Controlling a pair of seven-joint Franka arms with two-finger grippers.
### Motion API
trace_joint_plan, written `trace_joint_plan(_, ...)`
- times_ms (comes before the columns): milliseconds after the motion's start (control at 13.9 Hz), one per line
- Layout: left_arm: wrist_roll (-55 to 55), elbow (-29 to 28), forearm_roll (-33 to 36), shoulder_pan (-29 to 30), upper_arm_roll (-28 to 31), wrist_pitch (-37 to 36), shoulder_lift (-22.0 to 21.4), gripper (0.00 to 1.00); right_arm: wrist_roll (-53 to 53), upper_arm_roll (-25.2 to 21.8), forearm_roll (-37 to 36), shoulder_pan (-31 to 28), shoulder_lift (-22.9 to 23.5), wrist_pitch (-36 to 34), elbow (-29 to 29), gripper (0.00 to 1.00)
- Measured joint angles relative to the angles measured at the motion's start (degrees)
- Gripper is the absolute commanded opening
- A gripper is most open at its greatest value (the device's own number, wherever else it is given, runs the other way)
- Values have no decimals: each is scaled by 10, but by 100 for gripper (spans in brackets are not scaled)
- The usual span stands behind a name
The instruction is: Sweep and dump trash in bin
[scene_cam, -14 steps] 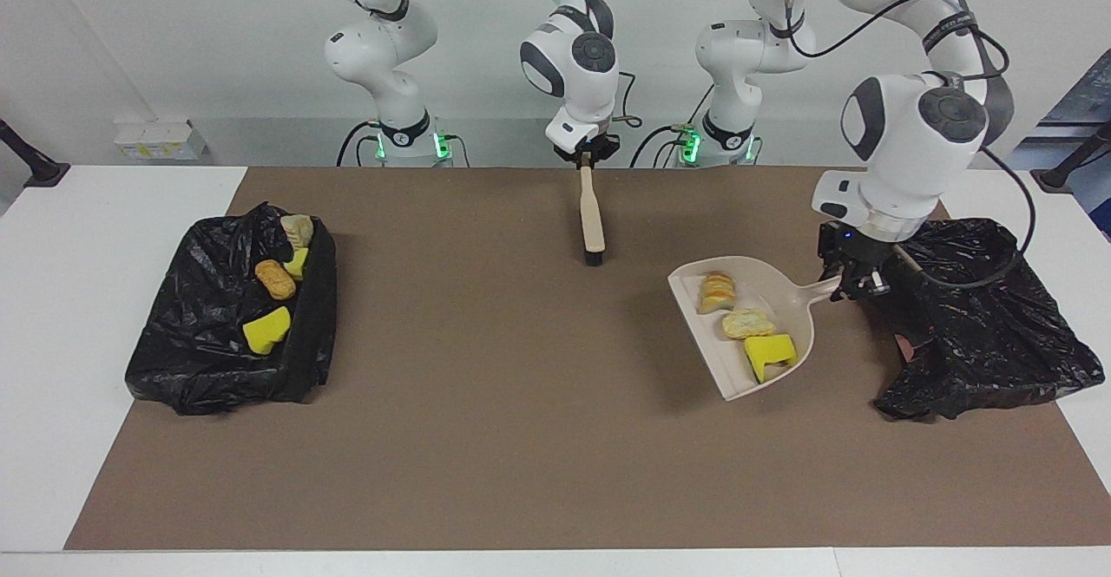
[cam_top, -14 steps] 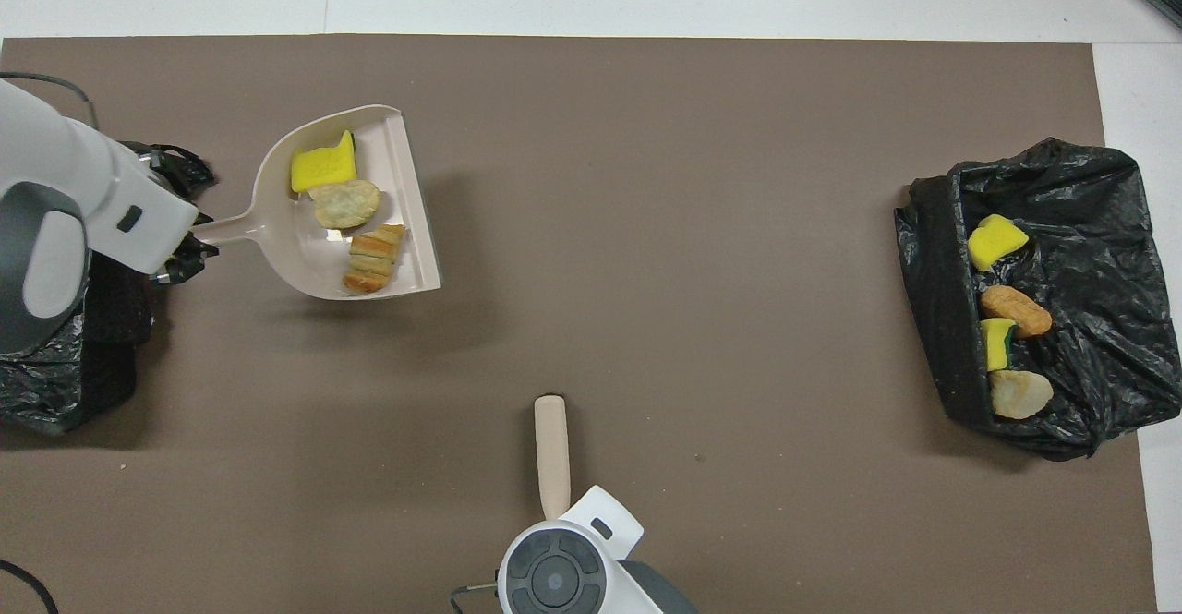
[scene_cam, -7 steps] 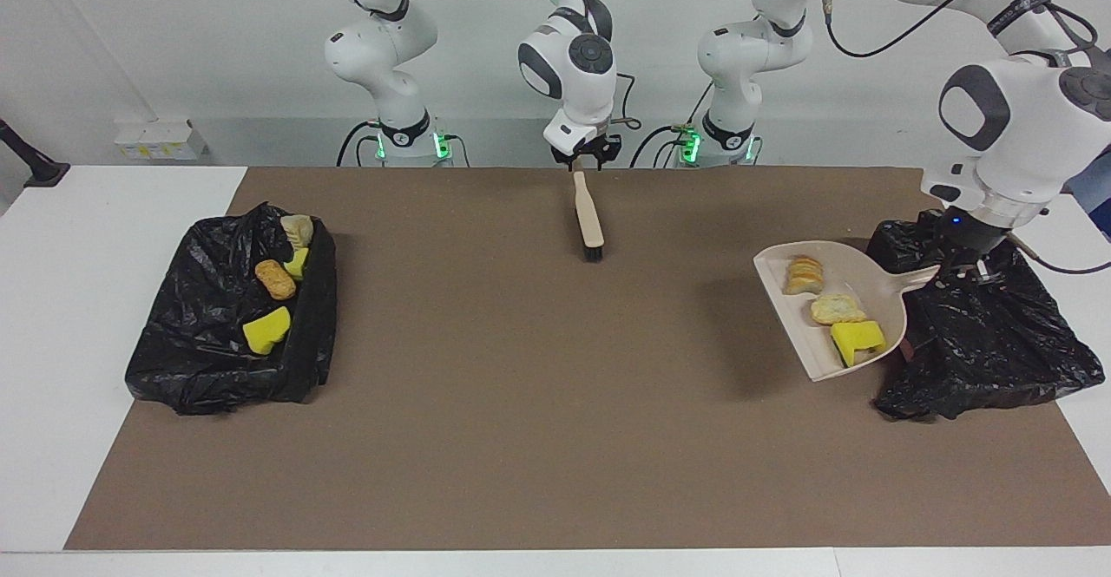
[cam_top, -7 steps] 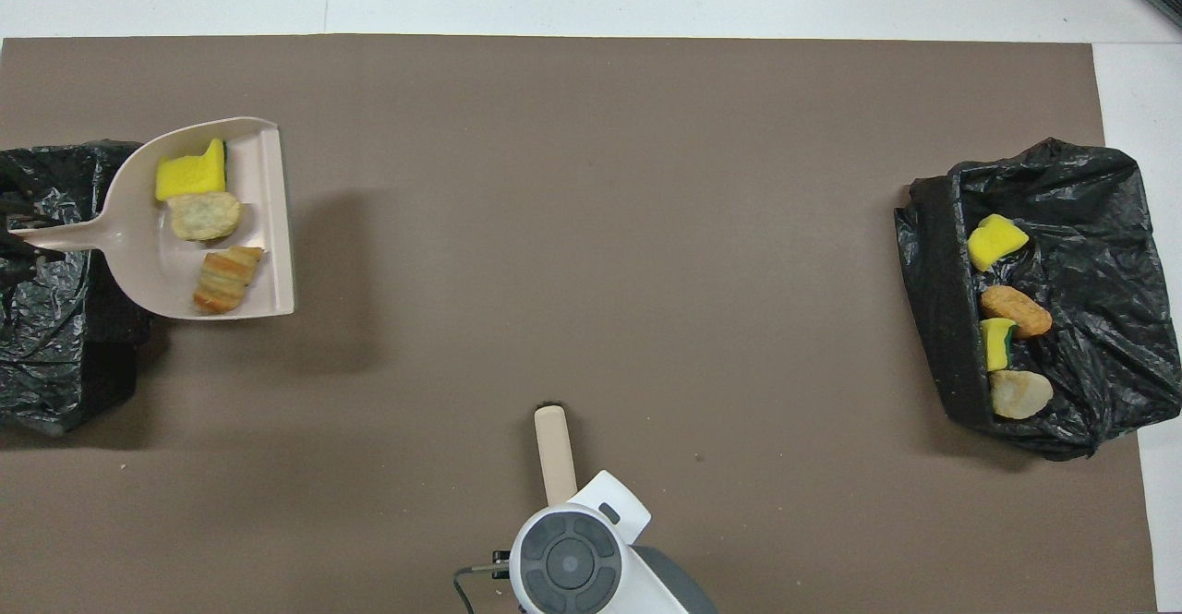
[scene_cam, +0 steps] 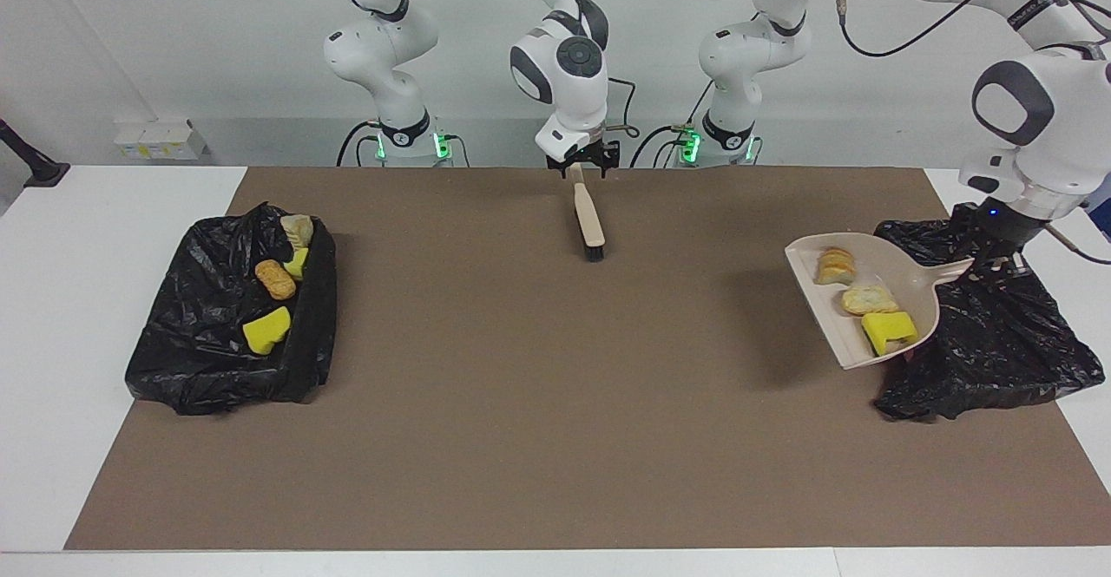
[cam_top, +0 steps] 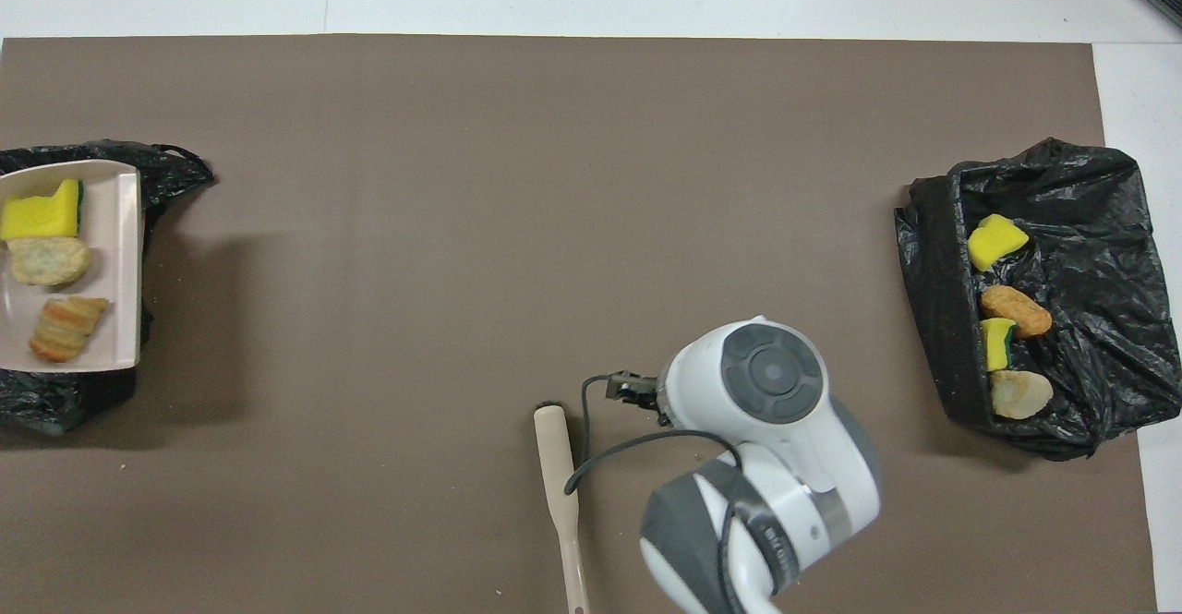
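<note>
- Facing view first: the left end effector (scene_cam: 989, 258) is clenched on the handle of the dustpan (scene_cam: 855, 334), holding it raised and tilted over the edge of the waiting bin (scene_cam: 998, 360), the black bag at the left arm's end of the counter (scene_cam: 521, 403).
- Three pieces of trash (scene_cam: 868, 299) ride in the pan: a yellow sponge chunk, a pale lump and a striped tan lump. None has dropped into that bag yet.
- At the right arm's end, the loaded bin (scene_cam: 200, 351) already shows four scraps lying in it.
- The right end effector (scene_cam: 583, 160) hangs released, fingers spread, just above the handle of the brush (scene_cam: 592, 221), which lies flat on the counter close to the robots.
- Overhead view now: the dustpan (cam_top: 125, 263) sits over the waiting bin (cam_top: 175, 171), its trash (cam_top: 46, 261) in a row. The left end effector is out of shot.
- The right end effector (cam_top: 633, 391) is apart from the brush (cam_top: 557, 475); the loaded bin (cam_top: 1090, 226) is well away.
- Progress, as I judge it: the sweeping looks done, four scraps are binned, and tipping the last three is what remains.
- Against a second ago: the pan has travelled from mid-counter to the bag, and the right arm has let go of the brush.
</note>
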Motion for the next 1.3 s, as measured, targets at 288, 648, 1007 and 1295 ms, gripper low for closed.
trace_joint_plan(288,33,41,96,21,-1,17,22,0,-95,-1,-13,-104,-5,-36,54,100)
trace_joint_plan(648,27,46,245,21,-8,107,33,0,-126,-2,-32,-159,-34,-234,213,100)
trace_joint_plan(1007,-116,32,411,-14,-13,124,36,0,-161,-2,-72,-181,-37,-366,331,100)
trace_joint_plan(1295,-241,-11,534,-37,-14,122,14,0,-168,-2,-79,-203,-30,-402,373,100)
